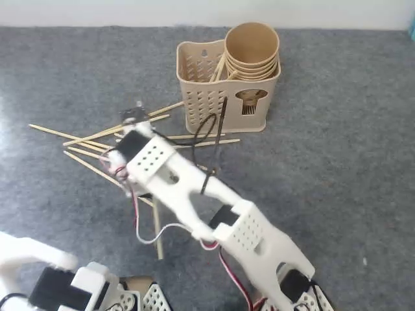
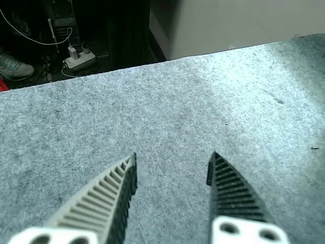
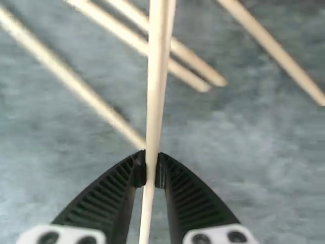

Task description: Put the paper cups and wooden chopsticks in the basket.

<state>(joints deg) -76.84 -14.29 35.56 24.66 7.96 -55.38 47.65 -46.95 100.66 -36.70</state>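
One wooden chopstick [image 3: 155, 76] is clenched between the jaws of the right gripper [image 3: 151, 175]. Its long axis runs straight away from the gripper and crosses loose chopsticks [image 3: 198, 63] on the grey mat [image 3: 264, 152]. The high view places these left of the basket [image 1: 201, 97], which holds stacked paper cups [image 1: 253, 48]. The left gripper [image 2: 172, 170] is spread apart over bare mat.

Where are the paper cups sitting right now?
In the high view, the stack of brown paper cups stands inside the beige perforated plastic basket, toward the picture's right, beside leaning wooden chopsticks.
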